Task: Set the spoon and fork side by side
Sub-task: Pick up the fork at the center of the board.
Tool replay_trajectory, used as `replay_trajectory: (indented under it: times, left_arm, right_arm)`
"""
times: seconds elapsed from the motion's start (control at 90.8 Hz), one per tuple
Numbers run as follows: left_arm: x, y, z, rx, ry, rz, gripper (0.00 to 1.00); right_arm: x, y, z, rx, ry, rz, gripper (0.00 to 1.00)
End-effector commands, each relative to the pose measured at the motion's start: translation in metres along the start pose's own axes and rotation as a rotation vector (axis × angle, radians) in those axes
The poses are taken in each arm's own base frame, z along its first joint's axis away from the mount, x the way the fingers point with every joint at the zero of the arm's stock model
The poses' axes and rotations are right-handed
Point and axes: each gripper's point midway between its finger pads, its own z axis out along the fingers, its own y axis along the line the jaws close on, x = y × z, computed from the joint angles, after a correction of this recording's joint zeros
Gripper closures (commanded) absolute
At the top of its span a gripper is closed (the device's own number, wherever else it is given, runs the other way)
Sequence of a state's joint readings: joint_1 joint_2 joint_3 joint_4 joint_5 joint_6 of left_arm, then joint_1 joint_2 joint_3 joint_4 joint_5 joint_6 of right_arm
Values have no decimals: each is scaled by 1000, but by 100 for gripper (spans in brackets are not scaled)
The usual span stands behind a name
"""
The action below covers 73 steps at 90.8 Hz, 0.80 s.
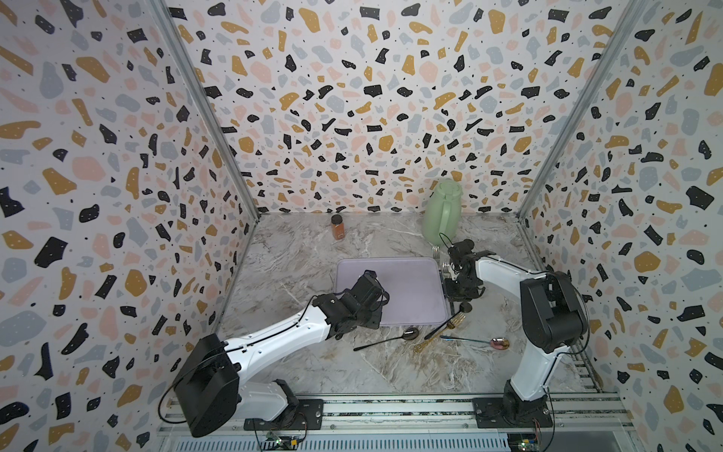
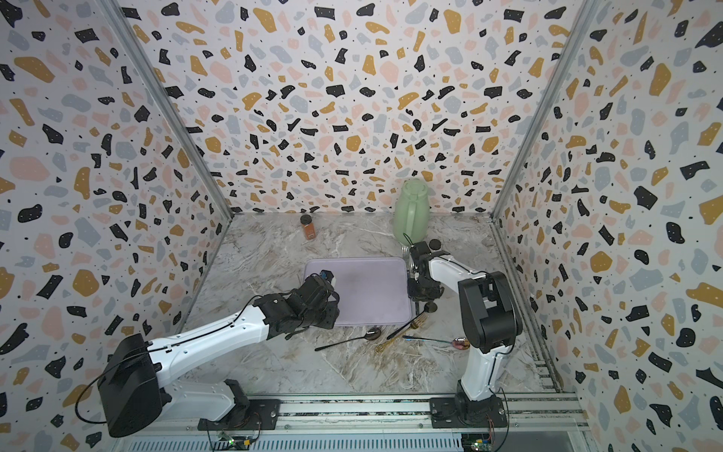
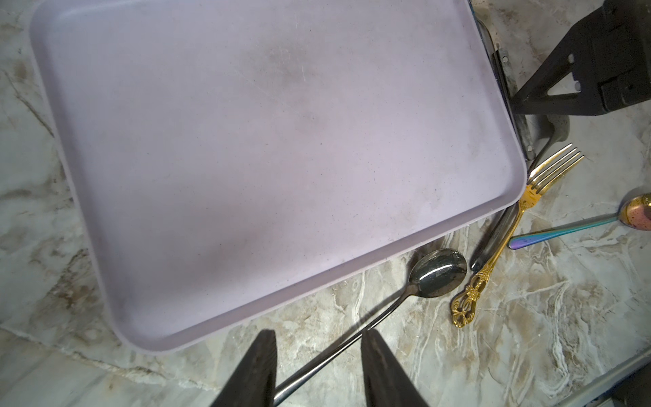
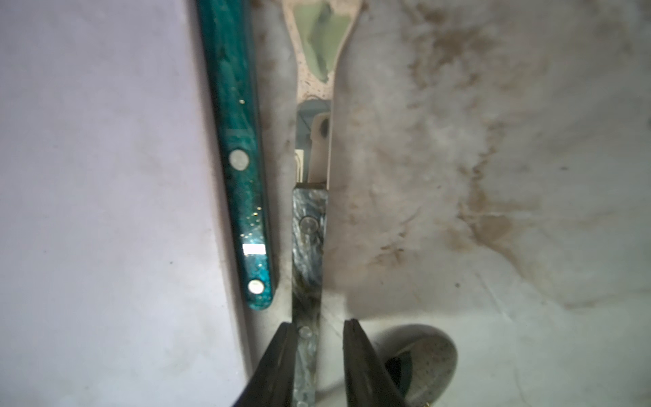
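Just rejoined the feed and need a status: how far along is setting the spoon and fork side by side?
Done: nothing clear; the tray is bare and cutlery lies loose beside it. In hand: the right gripper fingers flank a marbled handle, not yet clamped; the left gripper fingers, open, hover empty well above the table. To do: grasp, lift, lay both together.

Pale lilac tray on grey, white-veined marble table.
Beside the tray: a gold fork, a dark steel spoon, a rainbow-tinted spoon, a glittery teal handle and a grey swirl-patterned handle.
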<state>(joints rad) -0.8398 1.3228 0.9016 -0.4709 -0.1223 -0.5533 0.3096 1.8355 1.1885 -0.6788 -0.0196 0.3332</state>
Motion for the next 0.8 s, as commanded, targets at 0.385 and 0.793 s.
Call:
replay_trajectory:
  times: [0.385,0.793]
  left_arm:
    - [3,5,1,-9,-12,-8,58]
    - [4,4,1,4,-16,-15,58]
  right_arm:
    - [26,-3,10,-16,56,15,60]
    - [18,-12,-7,54,54,25,93]
